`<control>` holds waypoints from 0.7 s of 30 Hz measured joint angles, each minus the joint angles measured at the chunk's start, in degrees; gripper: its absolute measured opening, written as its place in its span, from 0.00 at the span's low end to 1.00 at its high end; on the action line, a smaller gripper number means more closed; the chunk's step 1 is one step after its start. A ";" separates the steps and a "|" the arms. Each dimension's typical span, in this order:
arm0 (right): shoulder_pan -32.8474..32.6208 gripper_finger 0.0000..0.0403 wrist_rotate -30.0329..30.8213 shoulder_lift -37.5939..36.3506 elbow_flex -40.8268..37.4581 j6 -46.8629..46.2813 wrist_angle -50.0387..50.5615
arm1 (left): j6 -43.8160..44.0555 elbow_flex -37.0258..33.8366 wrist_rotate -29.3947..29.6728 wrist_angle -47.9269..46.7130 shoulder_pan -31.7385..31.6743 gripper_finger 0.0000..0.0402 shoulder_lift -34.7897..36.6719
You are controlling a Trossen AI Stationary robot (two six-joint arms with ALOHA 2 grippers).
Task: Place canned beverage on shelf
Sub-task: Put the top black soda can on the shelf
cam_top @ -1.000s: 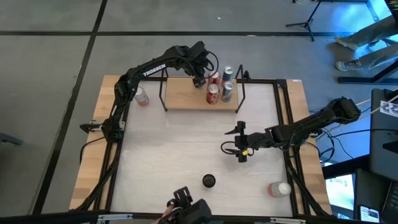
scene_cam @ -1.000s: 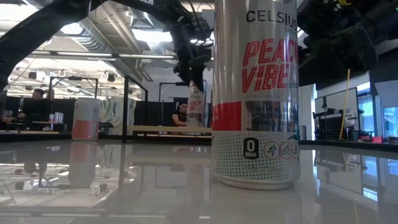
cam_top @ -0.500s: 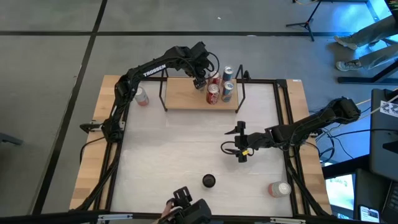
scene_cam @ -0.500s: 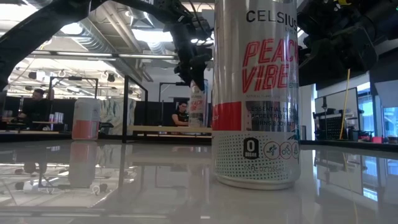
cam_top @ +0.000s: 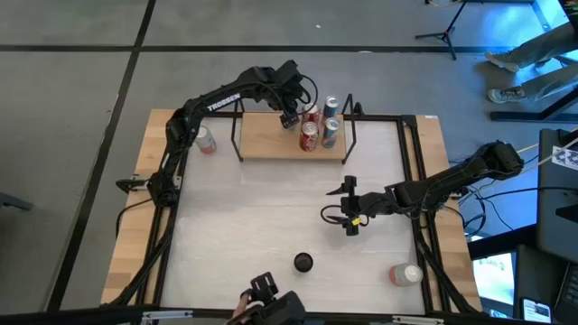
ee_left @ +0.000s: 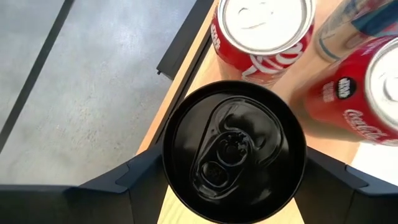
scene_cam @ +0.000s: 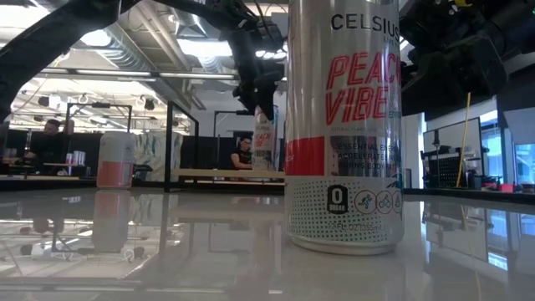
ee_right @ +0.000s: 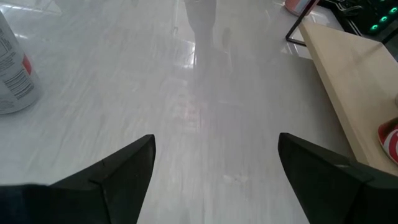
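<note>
High view: the left gripper (cam_top: 291, 116) hangs over the far edge of the shelf (cam_top: 262, 137), just left of a cluster of cans (cam_top: 310, 135) at the shelf's right end. The right gripper (cam_top: 350, 206) waits over mid-tabletop (cam_top: 244, 217), fingers spread wide and empty. 3 more cans sit off the shelf: 1 (cam_top: 206, 140) at far left, a black-topped can (cam_top: 303, 263) near the front, 1 (cam_top: 405, 273) standing at near right

Low view: a tall white can (scene_cam: 343, 125) fills the foreground; behind it the left gripper (scene_cam: 257, 100) hovers above a slim can (scene_cam: 264, 138) standing on the shelf (scene_cam: 226, 174)

Left wrist view: a black can (ee_left: 234, 151) sits upright between the 2 dark fingers (ee_left: 124, 186), on the shelf's edge (ee_left: 186, 74) just beside 2 red cans (ee_left: 263, 28). Whether the fingers touch its sides I cannot tell; they look parted about as wide as the can

Right wrist view: bare tabletop (ee_right: 186, 99), a white can (ee_right: 13, 68), the shelf's board (ee_right: 354, 87) with a red can, and another can beyond open fingers (ee_right: 118, 171)

The can is likely rigid but thin-walled, smooth, tippy near that edge; grip mid-body across its width, lightly
</note>
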State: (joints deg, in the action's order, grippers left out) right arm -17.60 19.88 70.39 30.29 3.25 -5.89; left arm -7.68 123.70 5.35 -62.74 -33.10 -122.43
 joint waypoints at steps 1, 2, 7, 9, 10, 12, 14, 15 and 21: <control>0.00 0.84 -0.05 0.00 0.00 0.00 -0.01 | 0.05 0.00 -0.28 0.01 0.00 0.68 0.25; 0.01 0.84 -0.35 0.00 0.01 0.00 0.01 | 0.30 0.00 -0.65 0.00 0.00 0.68 0.36; 0.01 0.84 -1.11 0.00 0.01 -0.02 -0.02 | 0.99 0.00 -1.84 0.04 0.00 0.68 0.44; 0.01 0.84 -1.11 0.00 0.01 -0.02 -0.02 | 1.13 0.00 -2.10 0.07 0.00 0.68 0.44; 0.01 0.84 -1.11 0.00 -0.01 -0.02 -0.02 | 1.13 0.00 -2.06 0.13 0.00 0.68 0.44; 0.00 0.84 -1.11 0.00 0.01 -0.02 -0.02 | 1.13 0.00 -1.87 0.15 0.00 0.68 0.44; -0.01 0.84 -1.11 0.00 0.00 -0.02 -0.02 | 1.07 0.00 -1.55 0.18 0.00 0.68 0.44; 0.00 0.84 -1.11 0.00 0.00 -0.02 -0.02 | 0.77 0.00 -1.45 0.23 0.01 0.68 0.44; 0.01 0.84 -1.11 0.00 0.01 -0.02 -0.02 | 0.93 0.00 2.24 0.32 0.97 0.68 0.46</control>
State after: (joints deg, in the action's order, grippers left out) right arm -17.58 18.76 70.39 30.30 3.22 -5.91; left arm -6.75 123.70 7.59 -62.41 -32.13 -121.97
